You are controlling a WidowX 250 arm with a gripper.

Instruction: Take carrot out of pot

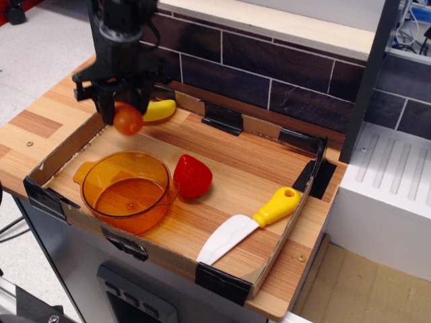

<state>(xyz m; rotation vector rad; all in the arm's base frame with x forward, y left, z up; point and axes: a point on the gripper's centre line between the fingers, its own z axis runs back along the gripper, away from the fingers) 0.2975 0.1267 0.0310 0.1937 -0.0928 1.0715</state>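
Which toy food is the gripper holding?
The carrot, the small orange egg-shaped one, held in the gripper above the tray floor. The banana and strawberry lie on the wood.

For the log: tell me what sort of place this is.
Probably a toy kitchen set up for robot trials: a wooden counter backed by dark brick-pattern tiles, with a translucent amber plastic pot, red strawberry toy and yellow-handled plastic knife in a cardboard-edged tray.
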